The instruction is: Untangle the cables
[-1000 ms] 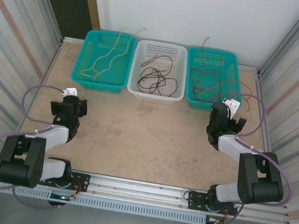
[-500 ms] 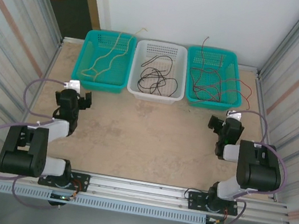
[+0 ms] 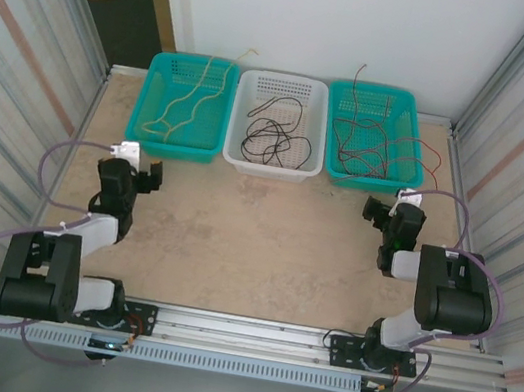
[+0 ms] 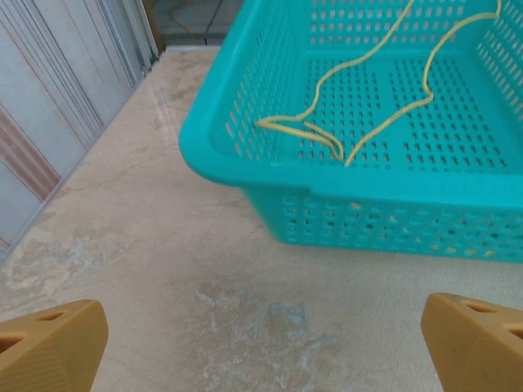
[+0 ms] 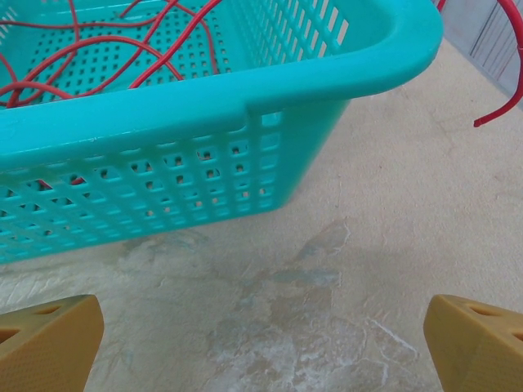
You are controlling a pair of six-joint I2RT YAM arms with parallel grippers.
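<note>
Here, the left gripper (image 4: 261, 347) and right gripper (image 5: 261, 343) hover spread wide, the yellow cable (image 4: 278, 122) lying in the left basket (image 4: 245, 167) just ahead of one, the red cables (image 3: 370, 156) in the right basket (image 5: 327, 73) facing the other.

The top camera looks down from behind the arms. Low wrist cameras closely face the left teal perforated plastic basket (image 4: 368, 220) and the right teal perforated plastic basket (image 5: 163, 188).
</note>
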